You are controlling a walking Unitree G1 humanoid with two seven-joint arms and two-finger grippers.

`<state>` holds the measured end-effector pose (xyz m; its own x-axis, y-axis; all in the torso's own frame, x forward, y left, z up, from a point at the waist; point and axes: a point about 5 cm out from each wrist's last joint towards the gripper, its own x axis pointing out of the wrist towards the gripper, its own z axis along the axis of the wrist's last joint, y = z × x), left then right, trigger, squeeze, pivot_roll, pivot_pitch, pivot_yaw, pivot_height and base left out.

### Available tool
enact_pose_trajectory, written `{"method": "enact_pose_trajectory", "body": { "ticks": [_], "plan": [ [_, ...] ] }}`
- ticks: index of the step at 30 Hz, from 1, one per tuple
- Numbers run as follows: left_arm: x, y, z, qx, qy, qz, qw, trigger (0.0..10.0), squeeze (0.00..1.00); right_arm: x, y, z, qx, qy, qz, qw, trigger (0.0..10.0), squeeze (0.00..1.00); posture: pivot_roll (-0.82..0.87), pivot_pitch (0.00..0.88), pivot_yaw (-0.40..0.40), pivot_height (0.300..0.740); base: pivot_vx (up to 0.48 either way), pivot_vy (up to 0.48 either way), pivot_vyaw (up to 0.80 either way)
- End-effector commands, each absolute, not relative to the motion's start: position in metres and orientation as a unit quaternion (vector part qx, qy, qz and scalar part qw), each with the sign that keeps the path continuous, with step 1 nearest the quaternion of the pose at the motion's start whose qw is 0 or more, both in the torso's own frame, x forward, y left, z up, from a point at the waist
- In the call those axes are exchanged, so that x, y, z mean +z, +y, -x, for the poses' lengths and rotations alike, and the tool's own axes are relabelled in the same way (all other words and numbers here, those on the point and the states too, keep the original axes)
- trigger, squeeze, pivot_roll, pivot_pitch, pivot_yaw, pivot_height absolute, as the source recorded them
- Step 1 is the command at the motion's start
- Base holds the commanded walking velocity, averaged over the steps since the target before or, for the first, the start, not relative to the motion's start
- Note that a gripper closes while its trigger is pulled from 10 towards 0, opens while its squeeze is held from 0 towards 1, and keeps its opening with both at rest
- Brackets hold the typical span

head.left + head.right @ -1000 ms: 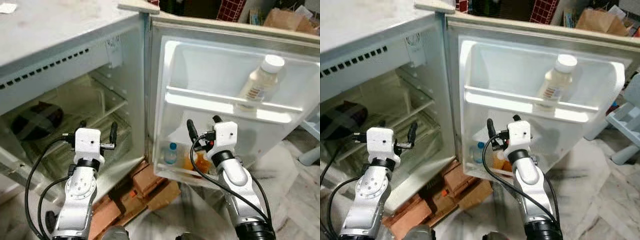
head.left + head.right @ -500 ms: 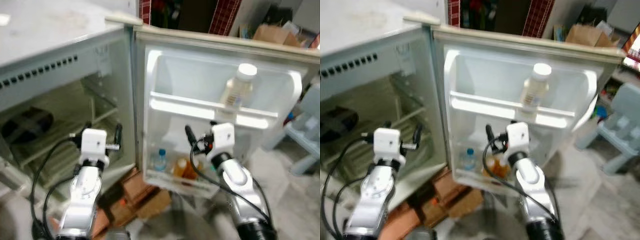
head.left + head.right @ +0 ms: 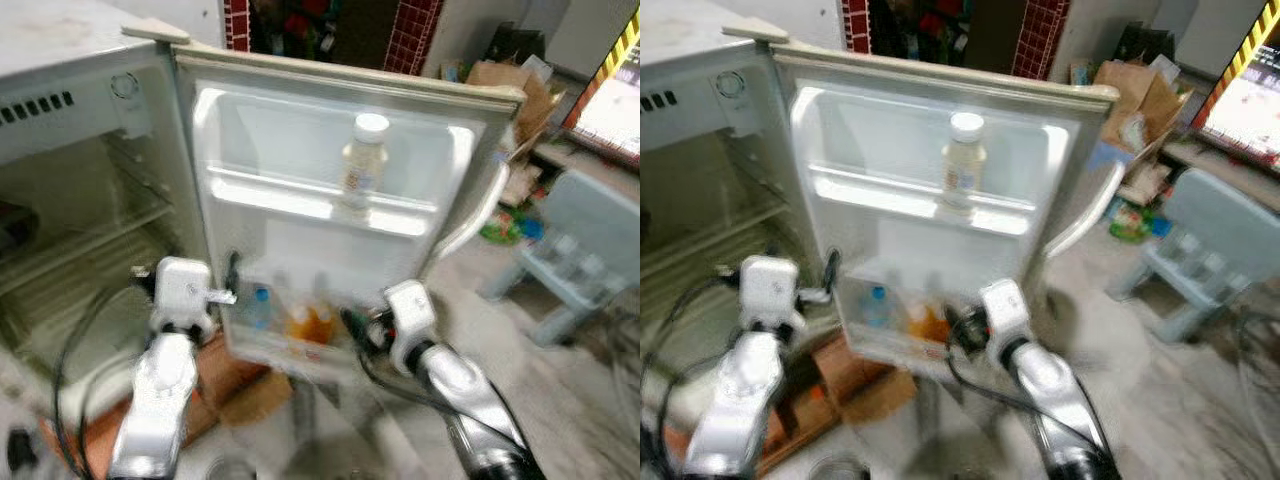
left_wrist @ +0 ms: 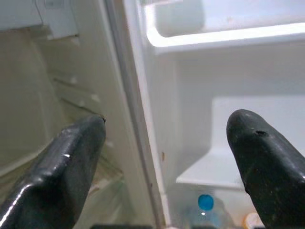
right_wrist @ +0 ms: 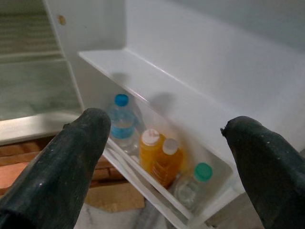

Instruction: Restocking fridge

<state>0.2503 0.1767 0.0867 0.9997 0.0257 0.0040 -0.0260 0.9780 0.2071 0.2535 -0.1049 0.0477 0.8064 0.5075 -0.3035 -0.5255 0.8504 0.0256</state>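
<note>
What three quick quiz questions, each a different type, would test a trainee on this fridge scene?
1. True or false: the fridge door stands open.
2. How many bottles sit in the lower door shelf? A) two B) four C) six
3. Fill in: the tall bottle on the upper door shelf has a ____ cap.

Key
1. True.
2. B: a blue-capped bottle, two orange bottles and a green-capped bottle.
3. White.

Both the left end effector and the right end effector are open and empty.

fridge [image 3: 60, 130] white, door open | upper door shelf: pale bottle [image 3: 363, 165] upright | lower shelf: four small bottles [image 5: 152, 152]
</note>
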Motion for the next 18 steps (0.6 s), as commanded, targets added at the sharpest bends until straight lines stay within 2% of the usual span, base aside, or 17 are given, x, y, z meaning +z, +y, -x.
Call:
{"method": "enact_pose_trajectory", "body": {
  "ticks": [1, 7, 9, 12, 16, 18],
  "plan": [
    [0.091, 0.166, -0.253, -0.005, -0.011, -0.096, 0.995, 10.0, 0.00, 0.049, -0.117, -0.256, 0.255, 0.153, 0.035, 0.954, 10.0, 0.00, 0.11, 0.000, -0.059, 0.740, 0.000, -0.461, 0.00],
    [0.085, 0.168, -0.253, -0.013, 0.012, -0.111, 0.994, 10.0, 0.00, 0.067, -0.131, -0.269, 0.168, 0.085, -0.042, 0.981, 10.0, 0.00, 0.11, 0.000, -0.026, 0.740, 0.000, -0.441, 0.00],
    [0.081, 0.171, -0.255, -0.021, 0.029, -0.108, 0.994, 10.0, 0.00, 0.073, -0.142, -0.274, 0.128, 0.054, -0.016, 0.990, 10.0, 0.00, 0.08, 0.000, 0.028, 0.740, 0.000, 0.000, 0.00],
    [0.081, 0.171, -0.259, -0.037, 0.028, -0.123, 0.991, 10.0, 0.00, 0.078, -0.148, -0.276, 0.113, 0.033, 0.006, 0.993, 10.0, 0.00, 0.06, 0.000, 0.059, 0.740, 0.000, 0.000, 0.00],
    [0.083, 0.172, -0.268, -0.047, 0.028, -0.132, 0.990, 10.0, 0.00, 0.081, -0.161, -0.276, 0.078, 0.025, -0.001, 0.997, 10.0, 0.00, 0.04, 0.000, 0.067, 0.740, 0.000, 0.000, 0.00],
    [0.083, 0.170, -0.272, -0.050, 0.027, -0.131, 0.990, 10.0, 0.00, 0.081, -0.161, -0.276, 0.085, 0.020, -0.009, 0.996, 10.0, 0.00, 0.04, 0.000, 0.058, 0.740, 0.000, -0.277, 0.00]
  ]
}}
